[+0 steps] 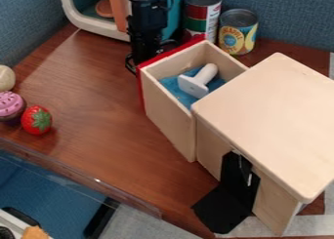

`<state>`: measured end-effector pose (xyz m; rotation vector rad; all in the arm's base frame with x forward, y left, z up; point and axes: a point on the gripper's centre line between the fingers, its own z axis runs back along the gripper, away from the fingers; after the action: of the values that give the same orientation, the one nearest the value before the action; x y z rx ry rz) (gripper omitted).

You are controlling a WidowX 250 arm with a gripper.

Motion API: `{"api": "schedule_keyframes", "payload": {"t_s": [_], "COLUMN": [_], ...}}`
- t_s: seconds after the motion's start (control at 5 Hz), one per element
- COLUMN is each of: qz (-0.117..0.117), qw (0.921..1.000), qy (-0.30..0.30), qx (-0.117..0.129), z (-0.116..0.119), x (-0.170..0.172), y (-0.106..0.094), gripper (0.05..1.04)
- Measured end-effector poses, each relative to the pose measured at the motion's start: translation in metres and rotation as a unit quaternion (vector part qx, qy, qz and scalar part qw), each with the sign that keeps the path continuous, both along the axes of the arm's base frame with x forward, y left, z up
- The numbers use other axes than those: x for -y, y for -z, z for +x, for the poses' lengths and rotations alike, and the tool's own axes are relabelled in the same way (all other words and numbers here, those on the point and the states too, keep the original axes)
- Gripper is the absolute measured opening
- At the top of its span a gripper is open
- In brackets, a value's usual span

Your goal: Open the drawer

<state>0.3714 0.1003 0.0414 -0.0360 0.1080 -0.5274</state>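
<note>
While the black two-finger gripper (pixel 141 60) hangs above centre-left, clenched or released we cannot tell, we see the pale wooden, red-fronted drawer (pixel 168 117) standing open just beside it, mid-frame. We count one drawer, one white T-shaped object (pixel 198 81) inside, two cylindrical metal cans (pixel 201 13) toward upper right, one red toy strawberry (pixel 36 120) at left. Brown wooden tabletop (pixel 98 96) stretches from the drawer's left wall toward a transparent edge strip (pixel 98 181), lower left.

The pale wooden drawer (pixel 171 117), red-fronted, blue inside, juts open near the view's centre.
</note>
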Motion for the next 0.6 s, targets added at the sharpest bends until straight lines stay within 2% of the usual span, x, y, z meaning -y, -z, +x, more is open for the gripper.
{"api": "schedule_keyframes", "payload": {"t_s": [0.2,0.4,0.6], "qz": [0.002,0.002,-0.001], "qw": [1.0000,1.0000,1.0000], "qy": [0.005,0.006,0.004], "qx": [-0.001,0.000,0.002], "z": [0.0000,0.0001,0.0007], "x": [0.0003,0.0005,0.0015], "y": [-0.0006,-0.0003,0.0004], "gripper": [0.387,0.704,0.975]}}
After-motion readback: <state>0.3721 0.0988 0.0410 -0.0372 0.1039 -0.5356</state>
